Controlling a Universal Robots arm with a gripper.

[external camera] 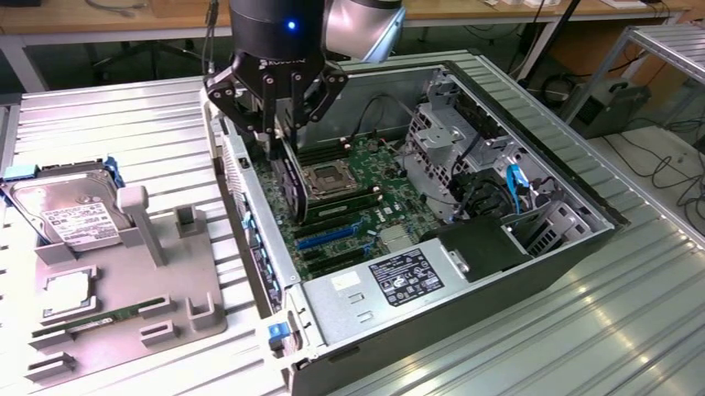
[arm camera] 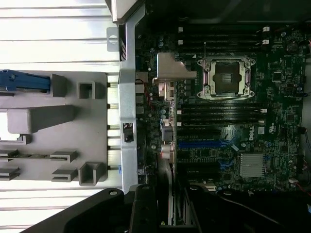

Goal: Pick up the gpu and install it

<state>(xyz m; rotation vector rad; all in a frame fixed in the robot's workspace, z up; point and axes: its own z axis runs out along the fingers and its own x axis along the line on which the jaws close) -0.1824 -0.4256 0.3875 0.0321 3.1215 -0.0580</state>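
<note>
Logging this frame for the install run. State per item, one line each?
tool: shut on the gpu, above the open case.
gpu: held on edge, over the motherboard, not yet seated in a slot.
computer case: side panel off, lying on its side, interior exposed.
CPU socket: no cooler on it.
hard drive: propped in the grey fixture, outside the case.
memory stick: lying in the fixture.

Your arm reaches straight down from the far side, wrist vertical, and its gripper (external camera: 281, 124) has both fingers (external camera: 261, 124) closed on the gpu (external camera: 290, 177), held edge-on.
</note>
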